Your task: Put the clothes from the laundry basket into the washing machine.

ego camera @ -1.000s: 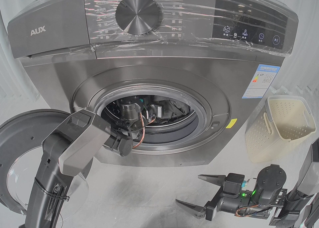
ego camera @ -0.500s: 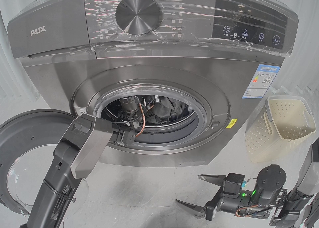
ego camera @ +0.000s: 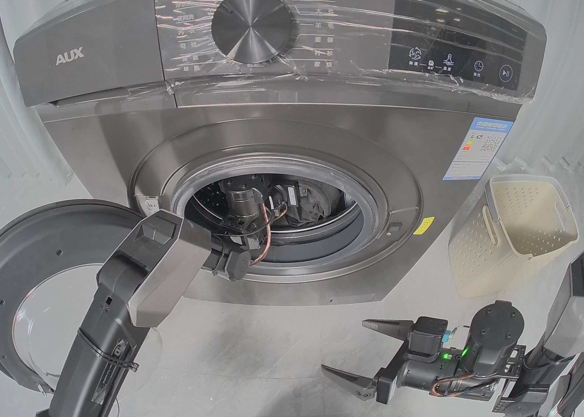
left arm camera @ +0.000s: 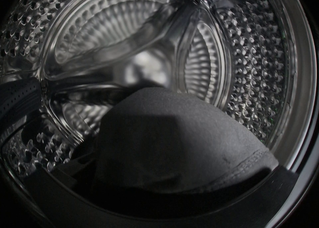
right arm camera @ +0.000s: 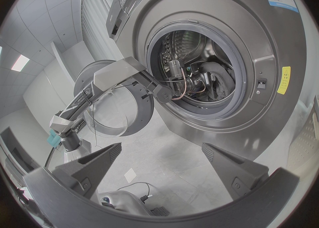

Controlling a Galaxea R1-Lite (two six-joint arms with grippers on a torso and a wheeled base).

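One silver front-loading washing machine [ego camera: 243, 126]; on its front, counted from the drum mouth: one round brushed-metal dial [ego camera: 252, 26] at 12 o'clock, one blue-and-white paper label [ego camera: 477, 148] at 2 o'clock, one small yellow sticker [ego camera: 424, 225] at 3 o'clock; one round grey glass-centred door [ego camera: 55, 242], open at 9 o'clock; one cream perforated plastic laundry basket [ego camera: 480, 254], farther out at 3 o'clock; one heap of dark grey clothes [left arm camera: 172, 139] in the drum, its pieces too bunched to count; two grippers: the left gripper [ego camera: 301, 199] in the drum mouth, the right gripper [ego camera: 344, 345] at 5 o'clock, with two black wedge-shaped fingers [right arm camera: 232, 169].
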